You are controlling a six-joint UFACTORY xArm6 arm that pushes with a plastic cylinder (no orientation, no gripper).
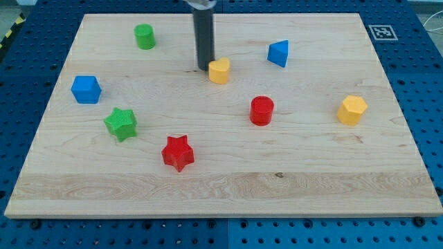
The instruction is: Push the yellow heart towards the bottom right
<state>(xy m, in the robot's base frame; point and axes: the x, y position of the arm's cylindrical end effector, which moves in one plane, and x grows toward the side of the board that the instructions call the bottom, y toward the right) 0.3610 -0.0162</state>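
We have no claw on this arm; it ends in a rod, so nothing opens and nothing is held. Our tip [205, 67] stands on the desk [221, 187], touching or just short of the yellow heart [219, 70]. The heart lies immediately to the tip's right and slightly toward the view's bottom. We judge this offset suits a push toward the bottom right. The red cylinder [261, 110] lies beyond the heart along that line.

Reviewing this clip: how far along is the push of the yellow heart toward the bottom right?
Done: my tip sits at the yellow heart, on its upper-left side. In hand: contact looks made or imminent. Left: nearly all travel; the heart remains in the board's upper middle, with the red cylinder toward its lower right.
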